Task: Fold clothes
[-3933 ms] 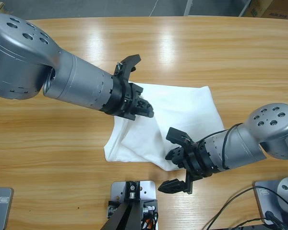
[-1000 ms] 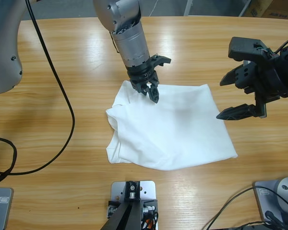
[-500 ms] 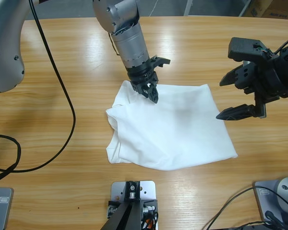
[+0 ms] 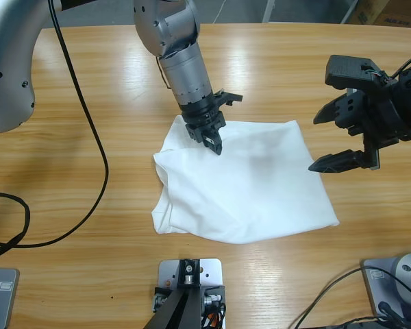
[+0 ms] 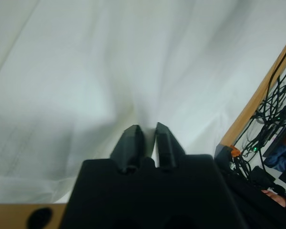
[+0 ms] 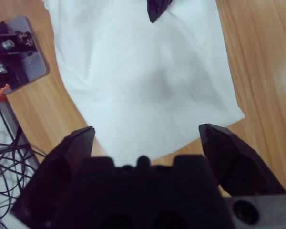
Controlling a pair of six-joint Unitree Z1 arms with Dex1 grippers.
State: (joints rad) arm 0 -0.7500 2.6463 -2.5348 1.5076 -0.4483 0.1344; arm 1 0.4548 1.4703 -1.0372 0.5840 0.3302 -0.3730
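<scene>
The white T-shirt (image 4: 243,181) is spread mid-table (image 4: 89,205). Since a second ago, the left claw (image 4: 213,139) has been clenched on a pinch of cloth near its upper left edge. The right claw (image 4: 345,134) is kept spread wide, holding nothing. A fold is judged imminent.

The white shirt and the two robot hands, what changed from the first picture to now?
The T-shirt got spread out flatter. The left hand moved to its top edge and closed on a pinch of cloth. The right hand pulled off to the side and hangs open. The shirt stayed in the middle of the table.
</scene>
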